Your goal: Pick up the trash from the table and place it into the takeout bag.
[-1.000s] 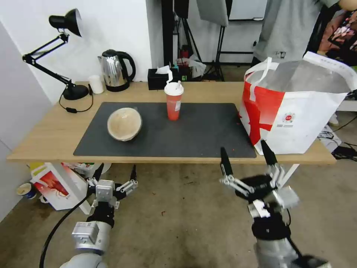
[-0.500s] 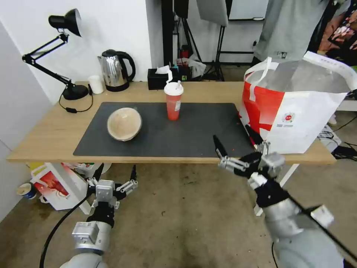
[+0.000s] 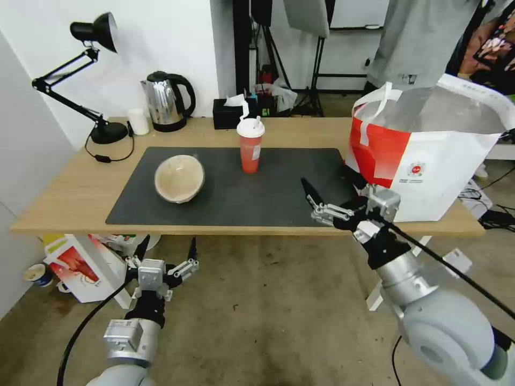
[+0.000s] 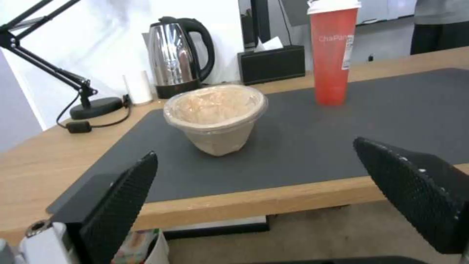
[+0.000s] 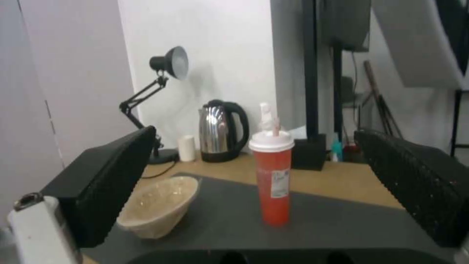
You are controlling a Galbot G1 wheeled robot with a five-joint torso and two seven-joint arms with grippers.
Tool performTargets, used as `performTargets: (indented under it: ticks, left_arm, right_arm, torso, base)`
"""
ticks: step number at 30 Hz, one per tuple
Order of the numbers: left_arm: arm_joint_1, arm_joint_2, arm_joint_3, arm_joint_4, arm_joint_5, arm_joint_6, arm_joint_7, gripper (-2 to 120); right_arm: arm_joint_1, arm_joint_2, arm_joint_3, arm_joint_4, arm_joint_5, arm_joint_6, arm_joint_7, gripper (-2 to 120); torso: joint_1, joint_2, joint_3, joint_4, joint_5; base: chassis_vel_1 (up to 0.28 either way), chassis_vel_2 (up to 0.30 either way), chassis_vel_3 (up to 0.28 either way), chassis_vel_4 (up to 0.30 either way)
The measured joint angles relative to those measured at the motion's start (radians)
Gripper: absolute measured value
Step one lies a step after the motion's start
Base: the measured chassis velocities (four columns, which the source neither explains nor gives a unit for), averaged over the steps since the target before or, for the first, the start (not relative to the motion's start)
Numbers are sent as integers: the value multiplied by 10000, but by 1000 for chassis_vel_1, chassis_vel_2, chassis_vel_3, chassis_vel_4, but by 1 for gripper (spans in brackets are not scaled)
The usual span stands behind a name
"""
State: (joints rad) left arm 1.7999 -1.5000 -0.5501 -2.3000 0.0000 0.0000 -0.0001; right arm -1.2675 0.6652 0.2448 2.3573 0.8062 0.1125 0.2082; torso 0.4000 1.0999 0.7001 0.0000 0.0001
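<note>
Head view: light-wood table w/ dark mat; R gripper wide open, empty, over mat edge.

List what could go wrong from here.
1. The cup is tall and narrow; the open right gripper, facing it, may tip it and spill on the mat.
2. The right gripper is close beside the bag; a swing might shove it.
3. The tan bowl sits tilted and may roll when grasped.
</note>
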Motion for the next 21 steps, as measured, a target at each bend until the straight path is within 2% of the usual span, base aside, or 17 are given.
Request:
performTargets:
  ticks: [7,13,21]
  left_arm:
    - [0,-1,1,0,0,0,0,100]
    - [0,0,0,0,0,0,0,100]
    - [0,0,1,0,0,0,0,100]
  right_arm:
    - [1712,-203,-1100,-580,586,-183,147,100]
    - [2380,-257,-1578,-819,802,-225,168,100]
    - [3602,-86,-2803,-1422,1053,-333,215,100]
  torso:
    - [0,0,0,1,0]
    - [0,0,0,0,-2]
    - [0,0,-1,0,-1]
  base:
    - [0,0,0,0]
    - [0,0,0,0]
    - [0,0,0,0]
